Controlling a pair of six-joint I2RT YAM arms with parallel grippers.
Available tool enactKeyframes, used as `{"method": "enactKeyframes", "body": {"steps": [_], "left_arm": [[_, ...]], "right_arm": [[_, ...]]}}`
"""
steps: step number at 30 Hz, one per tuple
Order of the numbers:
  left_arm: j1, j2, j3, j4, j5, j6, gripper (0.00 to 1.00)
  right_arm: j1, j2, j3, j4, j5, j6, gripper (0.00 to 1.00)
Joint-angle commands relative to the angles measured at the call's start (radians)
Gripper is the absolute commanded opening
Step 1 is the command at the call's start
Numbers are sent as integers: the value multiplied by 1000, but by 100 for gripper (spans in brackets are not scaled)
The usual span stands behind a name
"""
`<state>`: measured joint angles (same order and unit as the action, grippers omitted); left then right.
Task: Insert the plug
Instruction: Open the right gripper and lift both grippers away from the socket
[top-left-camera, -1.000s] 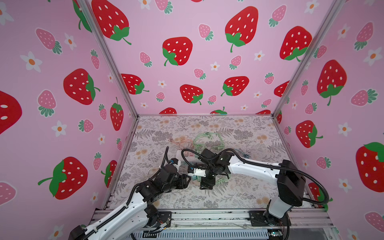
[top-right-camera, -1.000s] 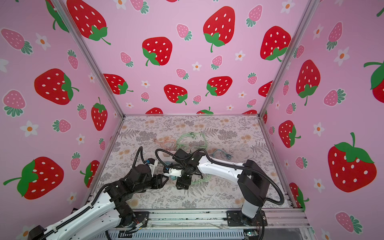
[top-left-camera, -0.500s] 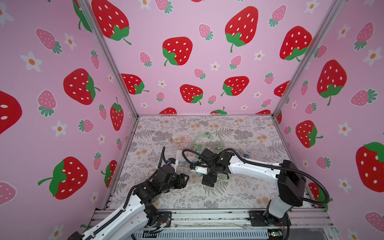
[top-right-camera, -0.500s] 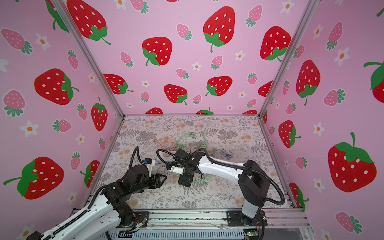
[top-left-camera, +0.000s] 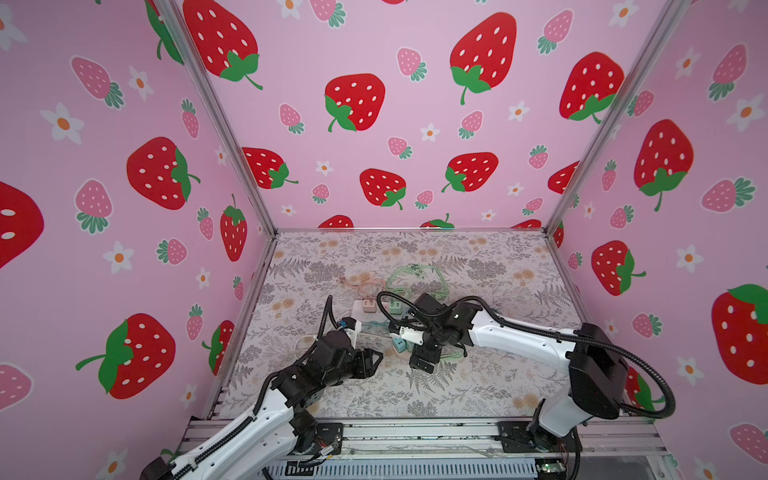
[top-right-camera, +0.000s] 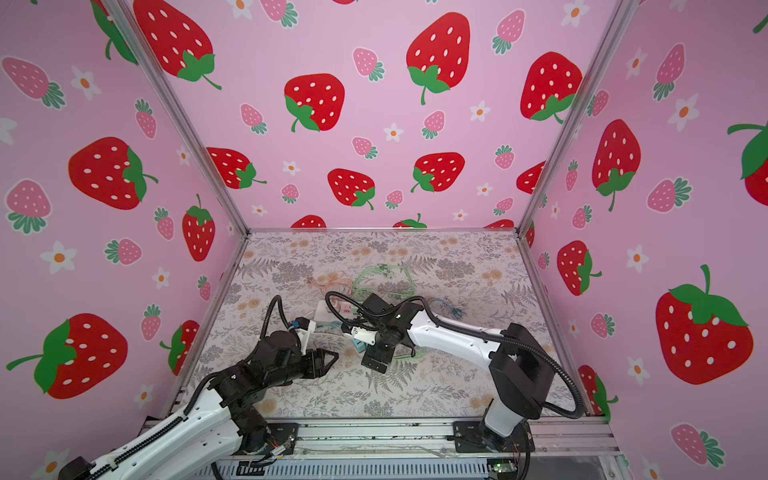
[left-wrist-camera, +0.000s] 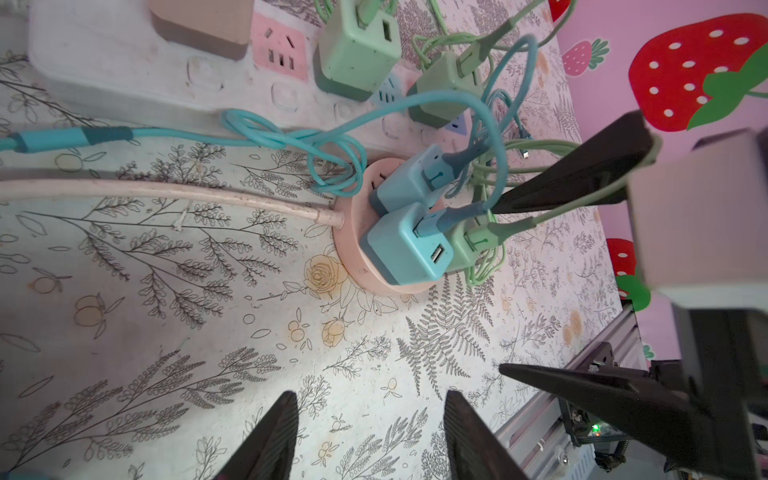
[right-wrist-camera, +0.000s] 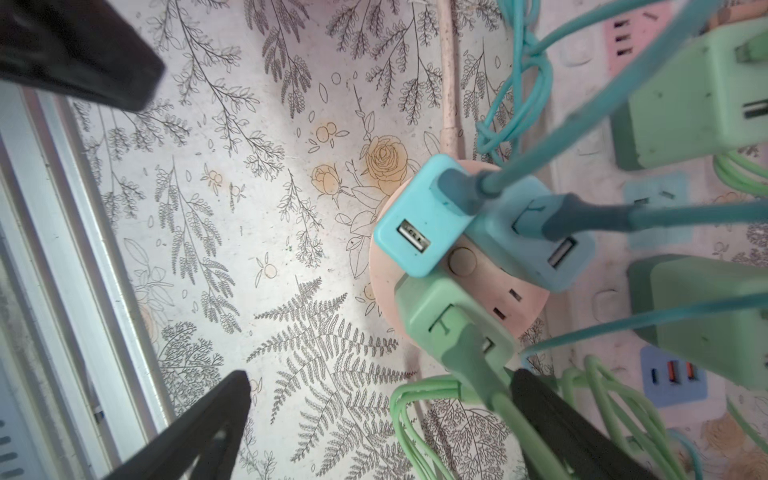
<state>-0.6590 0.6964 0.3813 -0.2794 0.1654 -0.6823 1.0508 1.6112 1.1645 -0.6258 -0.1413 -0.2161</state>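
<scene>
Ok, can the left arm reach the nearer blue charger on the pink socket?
Probably yes: its jaws are open, only bare mat lies between them and the blue charger, though cables crowd it.

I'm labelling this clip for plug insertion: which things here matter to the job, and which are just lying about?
Job, likely: round pink socket hub, green adapter on it, open right tool.
Lying about: white power strip, tan adapter on it, blue adapters on the hub, peach cable coil.

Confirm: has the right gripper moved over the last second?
Yes. The right gripper has shifted slightly to the right in both top views, and a little toward the back, and has opened wider.
</scene>
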Motion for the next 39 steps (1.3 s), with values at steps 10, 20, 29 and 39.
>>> {"method": "enactKeyframes", "body": {"steps": [10, 20, 29, 39], "left_arm": [[3, 14, 18, 53, 29, 67, 60], [10, -15, 28, 15, -4, 79, 61], [68, -15, 82, -86, -191, 82, 68], [198, 91, 240, -102, -511, 261, 84]], "right_arm": [[-21, 12, -36, -162, -177, -13, 99], [-19, 12, -30, -201, -427, -55, 99], [-49, -144, -3, 19, -432, -22, 100], [-288, -349, -109, 445, -81, 157, 99]]}}
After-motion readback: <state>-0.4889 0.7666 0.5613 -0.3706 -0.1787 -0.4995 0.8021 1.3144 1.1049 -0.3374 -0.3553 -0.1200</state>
